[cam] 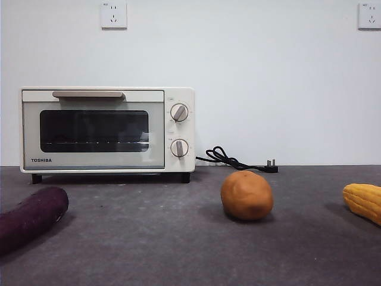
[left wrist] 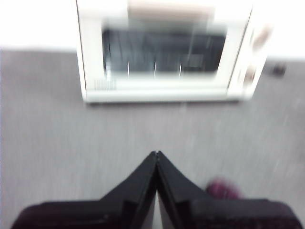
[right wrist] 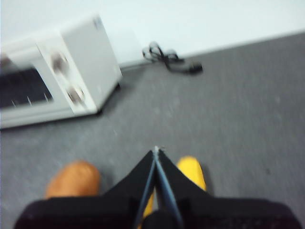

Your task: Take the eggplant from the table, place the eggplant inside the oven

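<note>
The dark purple eggplant [cam: 31, 217] lies on the grey table [cam: 178, 238] at the front left, its stem end out of frame. In the left wrist view only a small purple bit of the eggplant [left wrist: 224, 189] shows beside my left gripper [left wrist: 156, 153], which is shut and empty, hovering above the table in front of the oven [left wrist: 164, 52]. The cream-white TOSHIBA oven [cam: 107, 130] stands at the back left with its door closed. My right gripper [right wrist: 156, 150] is shut and empty, high over the table. Neither arm shows in the front view.
A round orange-brown potato [cam: 246, 195] sits mid-table, also seen as the potato [right wrist: 74, 179] beside the right gripper. A yellow corn cob [cam: 363, 201] lies at the right edge; the corn [right wrist: 191, 174] is partly under the right gripper. The oven's black cord and plug [cam: 238, 159] lie by the wall.
</note>
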Motion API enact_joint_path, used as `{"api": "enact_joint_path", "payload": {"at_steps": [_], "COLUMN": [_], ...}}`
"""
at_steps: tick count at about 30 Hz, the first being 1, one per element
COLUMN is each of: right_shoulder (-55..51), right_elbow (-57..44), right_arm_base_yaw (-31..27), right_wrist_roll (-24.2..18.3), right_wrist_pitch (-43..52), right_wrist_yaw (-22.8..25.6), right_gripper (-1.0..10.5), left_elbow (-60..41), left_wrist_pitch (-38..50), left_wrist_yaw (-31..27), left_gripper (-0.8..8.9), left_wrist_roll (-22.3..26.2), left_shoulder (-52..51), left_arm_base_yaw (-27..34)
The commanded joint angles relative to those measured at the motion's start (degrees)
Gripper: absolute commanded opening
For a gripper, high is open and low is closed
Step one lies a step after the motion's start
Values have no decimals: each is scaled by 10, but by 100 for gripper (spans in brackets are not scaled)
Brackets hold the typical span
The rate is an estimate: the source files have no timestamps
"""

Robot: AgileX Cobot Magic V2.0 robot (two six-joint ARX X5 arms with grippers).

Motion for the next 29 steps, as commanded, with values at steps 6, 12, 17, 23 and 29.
{"api": "enact_joint_path", "payload": {"at_steps": [6,12,17,23,29], "right_shoulder": [60,159,249,346,422], "right_elbow": [113,239,352,487,607], "right_arm_base_yaw": [0,0,0,1,1], "right_wrist_roll": [26,-6,-47,-85,-104], "right_wrist_pitch": [-25,-99,-160,-231,-285], "right_wrist_yaw": [-6,-32,-77,-114,-137], "right_gripper": [-8,-8,-8,-8,-8], "left_elbow": [97,183,263,382,506], "left_wrist_pitch": [-10,-19,-57,-138,-204], "left_wrist_yaw": [22,71,104,122,136], "left_gripper": [-6,-5,-5,-5,-5], "left_wrist_roll": [-24,-24,-21,16,37], "left_shoulder": [78,153,212,280,340], "left_arm_base_yaw": [1,1,1,1,-3]}}
